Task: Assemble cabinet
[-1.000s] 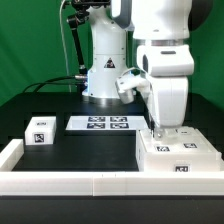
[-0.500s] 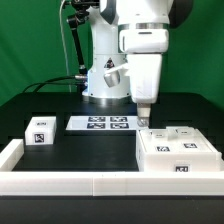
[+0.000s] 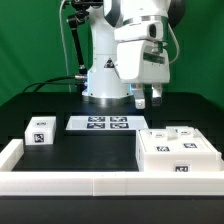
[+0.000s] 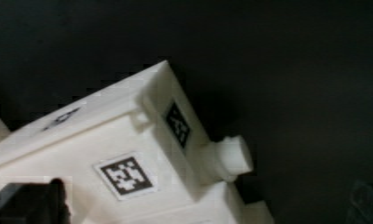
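The cabinet (image 3: 176,152) is a large white box-shaped body with marker tags, lying on the black table at the exterior view's right. In the wrist view the cabinet (image 4: 112,130) shows three tags and a round peg (image 4: 229,153) on its side. A small white tagged block (image 3: 40,130) sits at the exterior view's left. My gripper (image 3: 148,98) hangs in the air above and a little left of the cabinet, open and empty. Two dark fingertips show at the wrist view's edges.
The marker board (image 3: 100,123) lies flat between the small block and the cabinet. A white rail (image 3: 90,183) runs along the table's front edge and turns up the left side (image 3: 10,152). The robot base (image 3: 105,75) stands behind.
My gripper has risen off the cabinet's top and moved back toward the robot base, with the wrist turned. The cabinet and the small block have stayed in place.
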### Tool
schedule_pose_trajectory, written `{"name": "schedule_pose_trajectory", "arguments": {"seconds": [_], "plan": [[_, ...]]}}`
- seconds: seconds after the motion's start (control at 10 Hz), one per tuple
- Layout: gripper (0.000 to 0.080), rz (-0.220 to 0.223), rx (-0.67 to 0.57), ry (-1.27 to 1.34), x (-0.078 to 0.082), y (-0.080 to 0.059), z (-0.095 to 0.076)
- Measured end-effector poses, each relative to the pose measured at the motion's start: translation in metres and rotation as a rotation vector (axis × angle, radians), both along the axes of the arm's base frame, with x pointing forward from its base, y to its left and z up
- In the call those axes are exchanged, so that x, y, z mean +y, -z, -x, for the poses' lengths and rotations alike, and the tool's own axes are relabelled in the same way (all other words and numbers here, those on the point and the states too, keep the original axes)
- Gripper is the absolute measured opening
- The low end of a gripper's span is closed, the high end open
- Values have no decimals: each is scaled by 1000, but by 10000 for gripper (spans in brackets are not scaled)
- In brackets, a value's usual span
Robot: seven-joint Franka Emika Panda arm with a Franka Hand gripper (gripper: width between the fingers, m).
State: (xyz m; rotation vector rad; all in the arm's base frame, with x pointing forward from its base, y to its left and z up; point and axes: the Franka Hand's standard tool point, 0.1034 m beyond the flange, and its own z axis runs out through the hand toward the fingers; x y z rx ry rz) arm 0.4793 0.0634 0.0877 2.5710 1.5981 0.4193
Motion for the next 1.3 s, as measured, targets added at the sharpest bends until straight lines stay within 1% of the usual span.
{"name": "schedule_pose_trajectory", "arguments": {"seconds": [0.1,0.6,0.7,0.8,0.9,1.0,1.3], "plan": [[797,4,7,-6,-5,3,3],[797,0,7,8,-4,2,2],[797,-1,6,13,-6,3,2],[797,-17,-1,66,-9,2,3],[797,-72,-9,215,-5,2,5],[797,-104,-4,306,-1,4,10],[797,-169,20,539,-4,7,11]]}}
